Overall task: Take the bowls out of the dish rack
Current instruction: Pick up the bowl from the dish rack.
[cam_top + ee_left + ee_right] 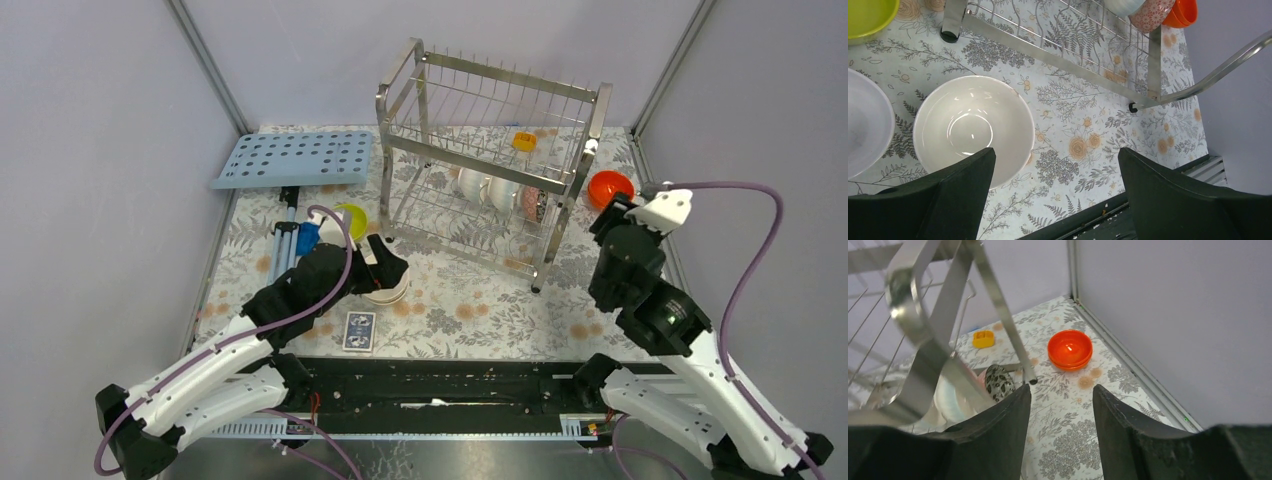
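1. Plain lilac walls (pixel 100 150) stand at 9, 12 and 3 o'clock.
2. Metal posts (pixel 205 60) rise at 11 and 1 o'clock.
3. A floral cloth (pixel 470 310) lies across the middle, evenly lit.

Open in front, steel overhead
Dish rack (pixel 480 165) posts and upper tier fence the bowls (pixel 492 190); table (pixel 470 300) before it lies open.

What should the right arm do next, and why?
Probably ease the right claw left toward the speckled bowl in the dish rack: that claw is open and empty, and the orange bowls already sit on the table.
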Controlling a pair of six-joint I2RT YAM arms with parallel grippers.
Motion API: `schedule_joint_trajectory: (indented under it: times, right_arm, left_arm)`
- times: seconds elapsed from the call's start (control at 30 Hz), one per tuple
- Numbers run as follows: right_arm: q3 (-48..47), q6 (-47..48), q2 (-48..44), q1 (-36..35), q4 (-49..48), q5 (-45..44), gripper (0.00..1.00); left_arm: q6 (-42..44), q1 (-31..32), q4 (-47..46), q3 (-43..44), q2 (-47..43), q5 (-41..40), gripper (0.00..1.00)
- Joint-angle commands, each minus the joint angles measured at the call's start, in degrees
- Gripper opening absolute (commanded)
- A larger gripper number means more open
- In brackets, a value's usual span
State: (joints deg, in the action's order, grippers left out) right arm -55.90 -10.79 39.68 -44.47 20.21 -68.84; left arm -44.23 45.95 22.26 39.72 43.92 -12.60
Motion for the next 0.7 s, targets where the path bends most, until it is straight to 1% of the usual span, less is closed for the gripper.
schedule_joint_trajectory:
  times: [0.0,0.07,0.17,0.2,0.27,0.33,0.37,0.43,0.5,0.53,0.6,0.67]
  right_arm:
    - [-6.34,-1.71,5.67,12.34,1.06,10.32,0.57]
    - [-7.1,-5.76,8.7,22.66,3.59,17.43,0.59]
    - [-2.62,-10.88,8.5,40.42,1.45,32.65,0.6]
    - [-0.85,-13.36,8.46,43.39,1.32,33.61,0.61]
    - [2.98,-17.38,8.48,44.1,0.34,34.62,0.62]
    - [7.11,-23.02,7.79,49.14,-0.42,38.15,0.63]
    - [9.63,-25.25,6.72,50.59,-2.04,40.74,0.64]
    - [15.85,-27.6,2.93,50.97,-8.13,43.37,0.65]
    - [22.7,-27.47,-1.07,50.97,-19.71,47.35,0.68]
    - [25.56,-27.94,-2.29,51.02,-23.1,48.35,0.69]
    - [27.14,-28.01,-1.61,51.31,-24.54,51.21,0.7]
    - [25.67,-27.62,2.02,51.75,-23.13,55.56,0.71]
  left_arm:
    - [-0.53,-0.25,-5.42,-0.92,-0.99,0.88,0.97]
    - [-0.36,-0.25,-5.29,-0.4,-0.58,1.11,0.98]
    - [0.41,-0.25,-3.96,0.34,-0.5,0.69,0.98]
    - [0.67,-0.25,-3.74,0.29,-0.66,0.22,0.98]
    - [1.08,-0.27,-3.82,-0.25,-1.22,-0.49,0.98]
    - [1.67,-0.25,-4.28,-0.69,-1.46,-0.8,0.98]
    - [1.87,-0.27,-4.34,-0.73,-1.35,-0.89,0.98]
    - [2.39,-0.25,-4.13,-0.42,-1.12,-0.95,0.98]
    - [2.73,-0.25,-4.17,-0.31,-0.8,-1.06,0.98]
    - [2.81,-0.25,-4.52,-0.32,-0.65,-1.15,0.98]
    - [2.83,-0.27,-5.48,-0.79,-0.08,-1.04,0.98]
    - [2.7,-0.26,-6.26,-0.96,0.7,-0.81,0.98]
